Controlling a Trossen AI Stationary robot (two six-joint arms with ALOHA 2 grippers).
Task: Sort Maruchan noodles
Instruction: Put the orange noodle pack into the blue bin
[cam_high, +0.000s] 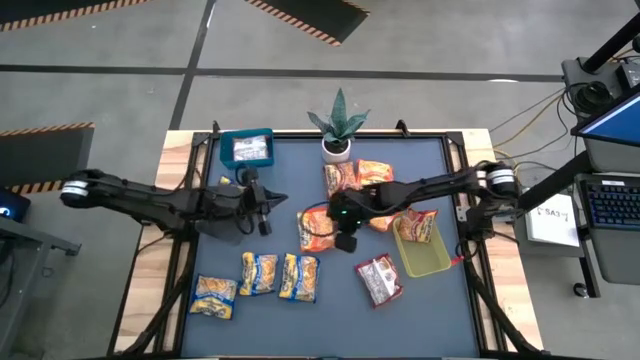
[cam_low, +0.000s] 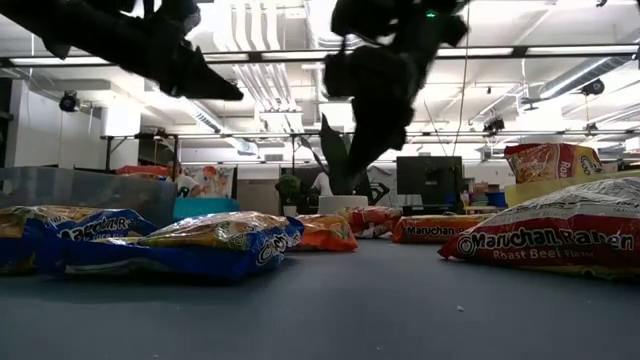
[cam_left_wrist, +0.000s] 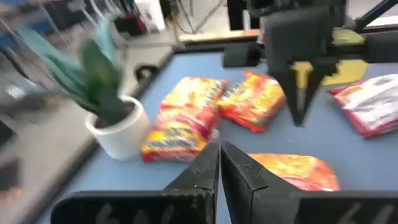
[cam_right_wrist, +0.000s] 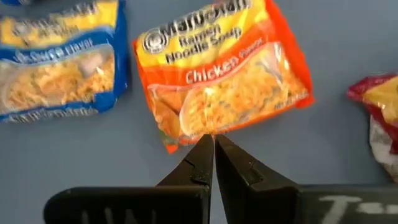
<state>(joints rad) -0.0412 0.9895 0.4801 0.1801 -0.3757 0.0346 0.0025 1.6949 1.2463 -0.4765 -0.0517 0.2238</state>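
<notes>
While both claws hang shut and empty, the right claw (cam_right_wrist: 213, 144) hovers at the orange packet's (cam_right_wrist: 224, 78) edge.

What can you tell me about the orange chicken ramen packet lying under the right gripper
The orange chicken packet is a flat, crinkly plastic pouch with a yellow top band, printed Maruchan Ramen Noodle Soup, Chicken Flavor, and a printed picture of cooked noodles. It lies face up near the middle of the dark mat, tilted. The shut right gripper hangs over one corner; contact cannot be told. A blue-and-yellow packet lies beside it, apart.

glossy crinkly plastic noodle packets (cam_right_wrist: 217, 81), matt table (cam_high: 450, 310)
</notes>
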